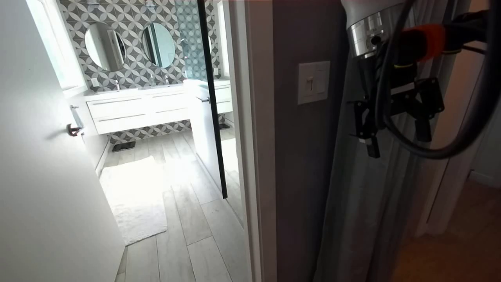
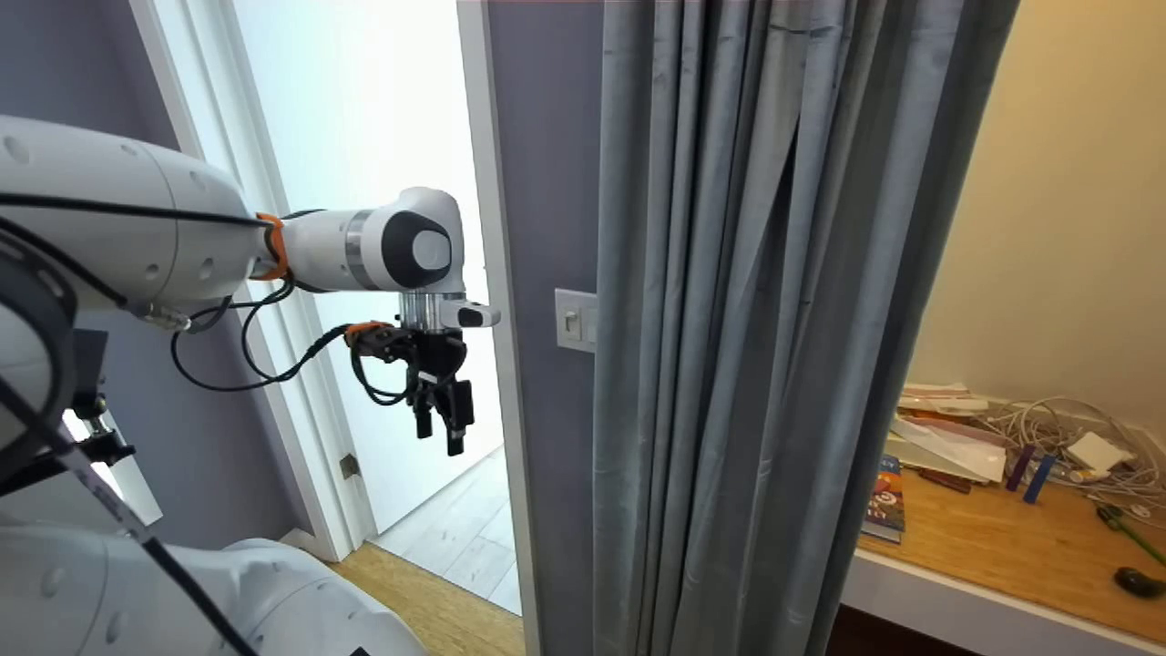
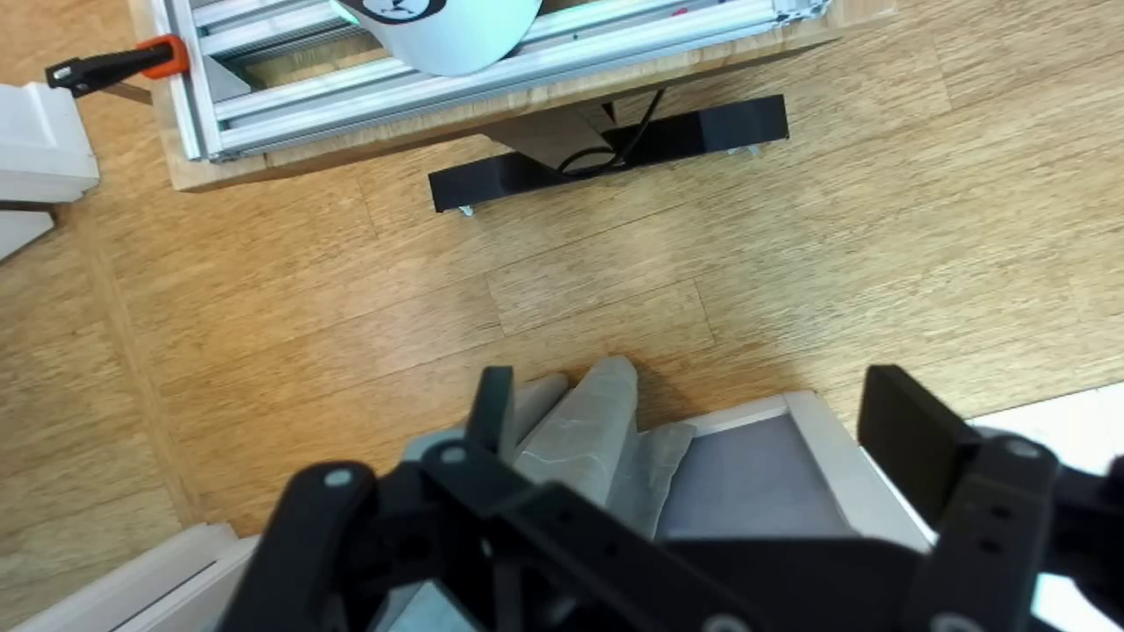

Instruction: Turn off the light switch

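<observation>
In an exterior view, the light switch [image 1: 314, 83] at centre right has its front exposed; a strip of bare wall [image 1: 287, 164] separates it from the door frame [image 1: 262, 156]. At upper right, a cable [image 1: 434, 152] loops in front of the gripper [image 1: 398, 141]. In an exterior view, a curtain [image 2: 729, 364] at centre hides the light switch's right edge. Wrist view, below centre: wide gap between the fingers [image 3: 909, 439], curtain beyond.

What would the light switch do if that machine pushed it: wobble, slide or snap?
The light switch sits flat against the wall, so it will probably hold firm. Its small lever sticks out, so a light push would likely tip it. The plate looks smooth, so a glancing touch might slip off.
</observation>
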Robot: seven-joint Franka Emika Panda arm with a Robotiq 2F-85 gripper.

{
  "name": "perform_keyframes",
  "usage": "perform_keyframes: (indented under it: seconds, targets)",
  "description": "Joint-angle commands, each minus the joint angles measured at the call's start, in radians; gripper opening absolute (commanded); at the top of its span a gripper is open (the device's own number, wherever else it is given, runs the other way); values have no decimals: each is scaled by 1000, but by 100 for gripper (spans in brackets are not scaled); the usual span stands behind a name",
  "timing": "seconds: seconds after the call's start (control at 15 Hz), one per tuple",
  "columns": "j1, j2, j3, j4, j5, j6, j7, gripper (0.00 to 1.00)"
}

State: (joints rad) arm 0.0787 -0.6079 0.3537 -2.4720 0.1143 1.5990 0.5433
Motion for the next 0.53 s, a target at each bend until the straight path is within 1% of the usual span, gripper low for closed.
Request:
perform_keyframes:
  seconds: [0.0,0.2,0.33,0.47]
  targets:
    - [13,3,-11,2,-6,-2,6,100]
    - [13,-12,-16,-11,2,15,9,100]
    - [17,-50,-25,-45,16,72,10,100]
    - [20,-87,-35,-84,29,154,12,100]
